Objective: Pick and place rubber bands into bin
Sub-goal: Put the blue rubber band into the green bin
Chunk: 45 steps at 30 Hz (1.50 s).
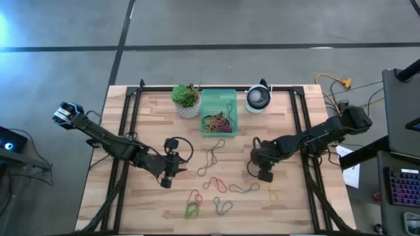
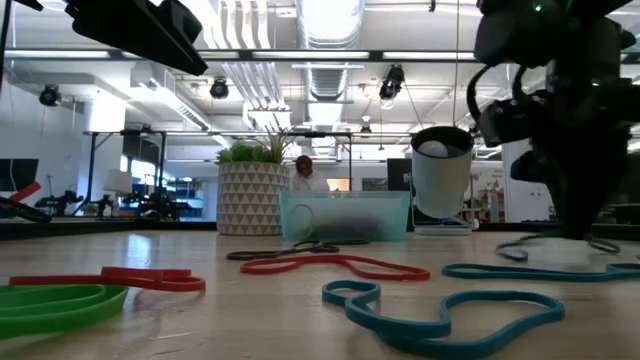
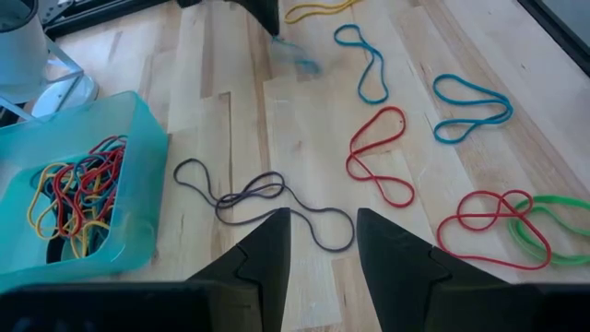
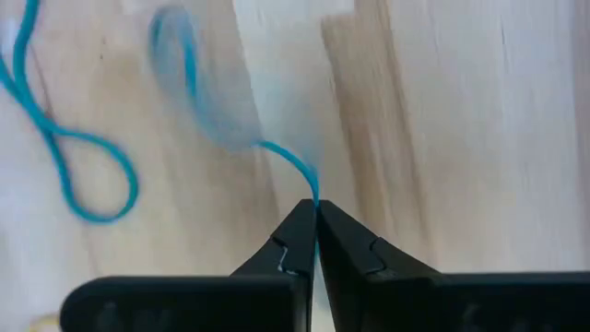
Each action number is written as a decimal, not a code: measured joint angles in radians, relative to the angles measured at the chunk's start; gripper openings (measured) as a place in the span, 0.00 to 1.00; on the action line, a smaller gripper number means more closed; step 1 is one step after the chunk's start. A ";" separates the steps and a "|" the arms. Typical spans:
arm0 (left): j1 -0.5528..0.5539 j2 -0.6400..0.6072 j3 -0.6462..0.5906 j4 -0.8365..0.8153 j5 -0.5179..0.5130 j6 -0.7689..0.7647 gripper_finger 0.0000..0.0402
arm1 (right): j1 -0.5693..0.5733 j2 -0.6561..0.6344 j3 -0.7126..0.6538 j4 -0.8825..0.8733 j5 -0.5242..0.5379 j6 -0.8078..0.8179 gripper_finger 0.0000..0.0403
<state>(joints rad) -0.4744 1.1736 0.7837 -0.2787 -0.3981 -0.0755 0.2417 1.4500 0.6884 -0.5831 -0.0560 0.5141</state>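
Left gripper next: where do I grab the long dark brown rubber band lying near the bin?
Come straight down on the dark brown rubber band and pinch its narrow crossed waist; it lies flat, strands closest there. The left gripper is open just short of it.

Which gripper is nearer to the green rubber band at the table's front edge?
Left. The left gripper sits just up and left of the green rubber band; the right gripper is well off to its right, holding a blue band.
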 joint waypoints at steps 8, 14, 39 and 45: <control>0.000 0.000 -0.002 0.001 0.000 0.000 0.28 | 0.032 0.001 0.010 0.232 0.021 -0.121 0.02; 0.001 0.000 -0.002 -0.001 0.000 -0.017 0.28 | 0.033 0.000 0.024 0.253 0.041 -0.143 0.02; 0.001 0.000 -0.003 -0.001 0.000 -0.019 0.28 | 0.024 -0.004 0.026 0.802 0.573 -0.590 0.02; 0.001 0.000 -0.003 -0.001 0.000 -0.019 0.28 | -0.047 -0.004 0.026 0.837 0.746 -0.556 0.02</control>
<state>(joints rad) -0.4736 1.1736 0.7803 -0.2794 -0.3981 -0.0942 0.1946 1.4464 0.7143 0.2539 0.6895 -0.0420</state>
